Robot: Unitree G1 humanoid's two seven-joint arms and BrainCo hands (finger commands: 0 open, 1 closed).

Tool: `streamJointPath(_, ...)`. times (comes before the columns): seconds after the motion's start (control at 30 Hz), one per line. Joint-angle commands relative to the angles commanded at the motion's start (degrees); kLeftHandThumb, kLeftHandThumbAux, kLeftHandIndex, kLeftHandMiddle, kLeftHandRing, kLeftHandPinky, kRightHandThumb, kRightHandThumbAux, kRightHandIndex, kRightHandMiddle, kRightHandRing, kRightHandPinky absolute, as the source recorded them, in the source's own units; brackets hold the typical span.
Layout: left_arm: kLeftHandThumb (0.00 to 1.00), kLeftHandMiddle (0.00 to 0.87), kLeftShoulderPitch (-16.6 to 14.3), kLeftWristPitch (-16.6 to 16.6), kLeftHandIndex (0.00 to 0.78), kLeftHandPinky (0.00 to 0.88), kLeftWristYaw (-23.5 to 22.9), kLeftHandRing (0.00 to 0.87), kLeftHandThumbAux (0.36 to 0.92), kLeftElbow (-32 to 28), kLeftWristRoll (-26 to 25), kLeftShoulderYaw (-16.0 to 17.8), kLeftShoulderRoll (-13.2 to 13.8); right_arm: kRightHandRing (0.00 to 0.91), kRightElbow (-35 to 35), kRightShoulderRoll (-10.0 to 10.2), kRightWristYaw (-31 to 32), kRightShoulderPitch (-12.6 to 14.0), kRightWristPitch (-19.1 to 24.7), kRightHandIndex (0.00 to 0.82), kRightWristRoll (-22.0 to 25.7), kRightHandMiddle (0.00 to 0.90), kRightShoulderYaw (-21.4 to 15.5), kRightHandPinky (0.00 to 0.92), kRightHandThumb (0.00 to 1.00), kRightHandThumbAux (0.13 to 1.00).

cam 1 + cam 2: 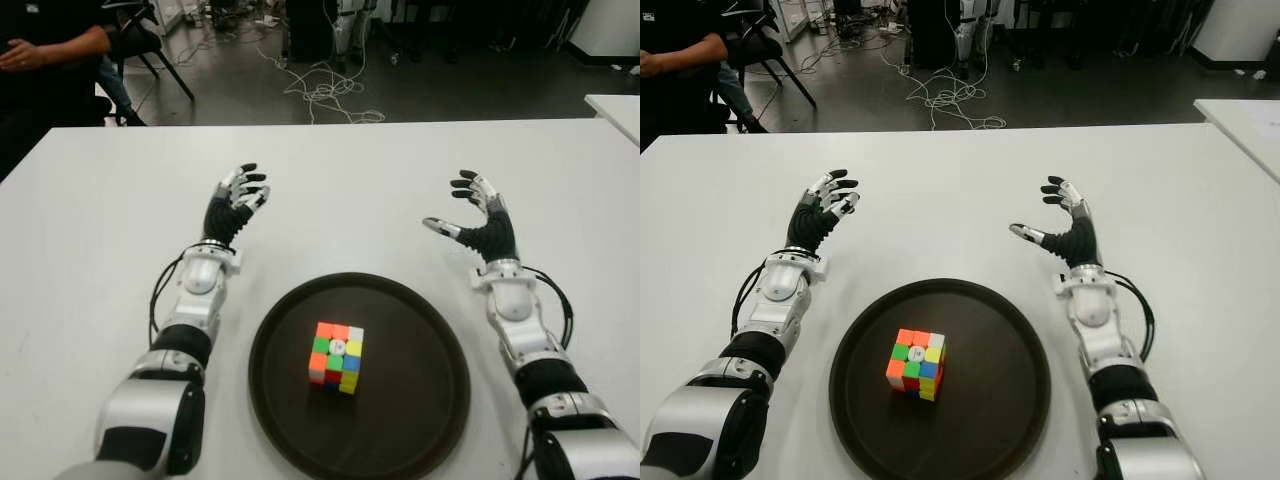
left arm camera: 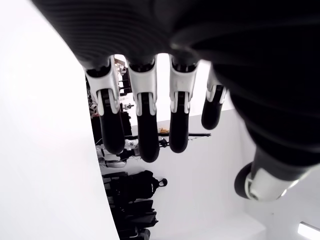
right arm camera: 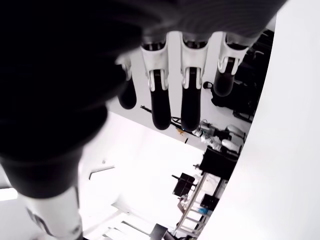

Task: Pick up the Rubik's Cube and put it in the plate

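A white table (image 1: 120, 200) holds a round dark plate (image 1: 420, 330) near the robot. The cube (image 1: 336, 356) sits on the plate, a little left of its middle, touching neither hand. The left hand (image 1: 232, 208) is beyond the plate's left side, the right hand (image 1: 478, 222) beyond its right side, both well apart from the cube. Each hand's fingers are loosely spread and hold nothing, palms turned toward each other. A seated person (image 1: 45, 50) shows past the table's far left corner.
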Motion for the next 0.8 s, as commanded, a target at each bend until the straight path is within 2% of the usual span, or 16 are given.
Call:
streamJointPath(0.3, 0.050, 0.278, 0.2, -1.0, 0.219, 0.307, 1.0, 0.294, 0.634, 0.0, 0.8, -0.4, -0.1, 0.253, 1.4, -0.5, -2.1, -0.2, -1.2, 0.215, -1.1, 0.281, 0.4, 0.206, 0.010, 0.793)
streamJointPath(0.8, 0.092, 0.270, 0.4, -1.4, 0.209, 0.296, 1.3, 0.282, 0.694, 0.0, 0.4, -0.1, -0.5, 0.255, 0.1, -0.6, -2.9, 0.8, -3.5, 0.239, -1.2, 0.293, 0.7, 0.197, 0.028, 0.806)
